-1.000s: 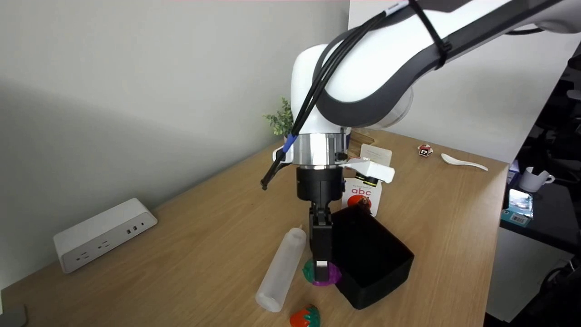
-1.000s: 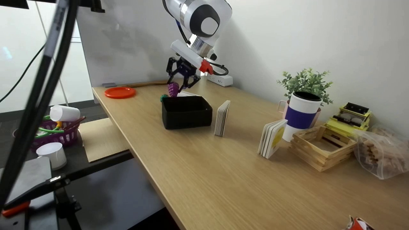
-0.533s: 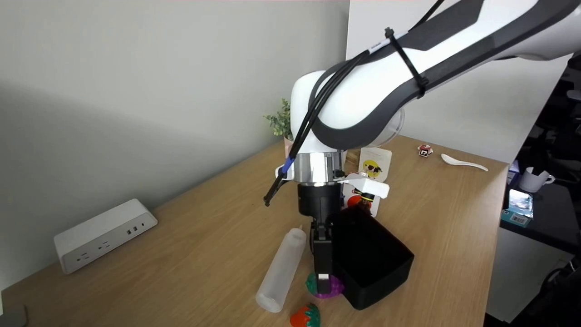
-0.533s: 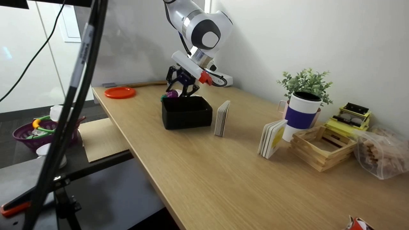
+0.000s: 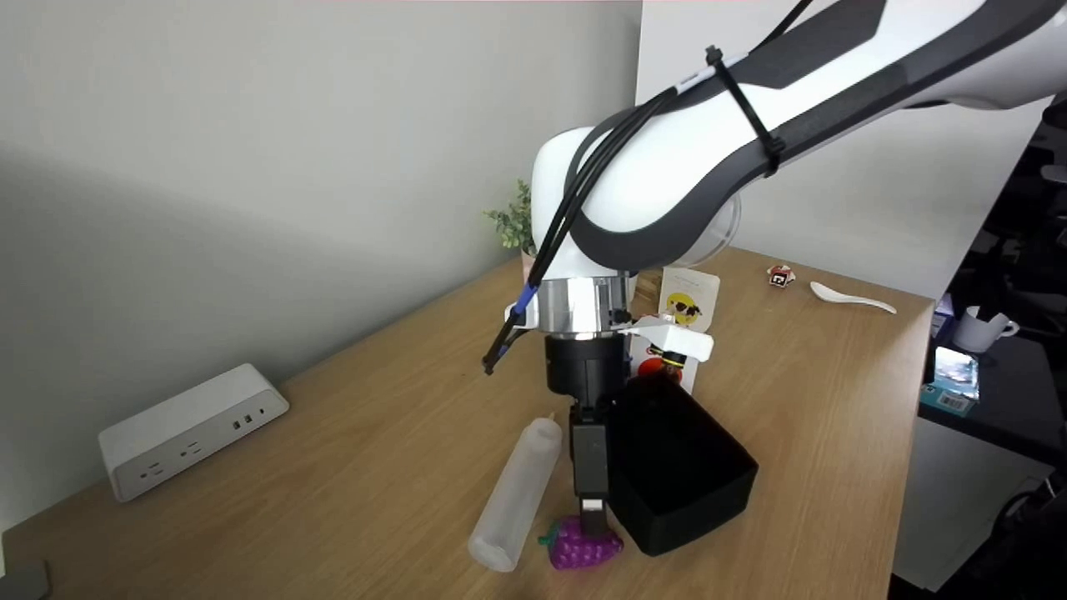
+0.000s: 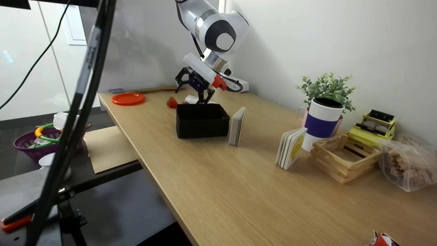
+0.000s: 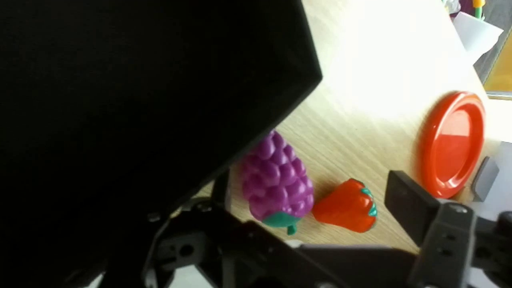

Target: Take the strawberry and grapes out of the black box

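The grapes (image 7: 278, 180), gripped a second ago, now lie on the counter (image 6: 239, 191) just outside the black box (image 6: 203, 128), with the strawberry (image 7: 346, 208) near them. The jaws stand spread apart, released. Bare counter extends between strawberry and red plate (image 7: 430, 156). The arm (image 5: 658, 158) reaches down beside the box's rim.

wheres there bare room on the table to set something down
Bare tabletop lies between the power strip and squeeze bottle, and between the black box and white spoon. Crowded: around the grapes, with the strawberry, bottle, box and open fingers close by.
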`<state>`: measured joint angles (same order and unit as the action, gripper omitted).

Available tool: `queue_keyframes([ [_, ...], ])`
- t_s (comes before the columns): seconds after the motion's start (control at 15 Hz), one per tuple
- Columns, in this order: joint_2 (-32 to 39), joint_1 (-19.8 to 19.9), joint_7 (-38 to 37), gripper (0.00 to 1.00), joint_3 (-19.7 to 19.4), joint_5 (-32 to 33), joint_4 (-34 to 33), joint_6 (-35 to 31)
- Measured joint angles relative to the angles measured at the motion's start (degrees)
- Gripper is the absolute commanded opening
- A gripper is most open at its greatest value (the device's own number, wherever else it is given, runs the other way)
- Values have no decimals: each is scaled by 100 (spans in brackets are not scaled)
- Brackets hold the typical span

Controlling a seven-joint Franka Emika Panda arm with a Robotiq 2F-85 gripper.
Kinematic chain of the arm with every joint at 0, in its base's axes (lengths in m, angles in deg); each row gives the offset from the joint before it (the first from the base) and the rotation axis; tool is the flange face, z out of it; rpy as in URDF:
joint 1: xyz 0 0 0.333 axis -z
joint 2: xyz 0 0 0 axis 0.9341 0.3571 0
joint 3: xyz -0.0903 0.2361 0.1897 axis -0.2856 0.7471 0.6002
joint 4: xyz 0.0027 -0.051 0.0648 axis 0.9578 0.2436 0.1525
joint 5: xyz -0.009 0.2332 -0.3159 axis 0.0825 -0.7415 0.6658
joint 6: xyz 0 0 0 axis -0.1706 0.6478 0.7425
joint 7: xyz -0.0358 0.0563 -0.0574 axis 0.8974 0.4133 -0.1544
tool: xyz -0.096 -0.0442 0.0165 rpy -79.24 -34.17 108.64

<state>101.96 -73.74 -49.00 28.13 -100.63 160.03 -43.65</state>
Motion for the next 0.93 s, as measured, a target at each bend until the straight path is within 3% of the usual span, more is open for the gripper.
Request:
queue_keyframes([
  [0.4,-3,-34,-451,100,-40,76,-9,-11],
  [0.93,-303,-338,-1893,100,-385,608,10,105],
])
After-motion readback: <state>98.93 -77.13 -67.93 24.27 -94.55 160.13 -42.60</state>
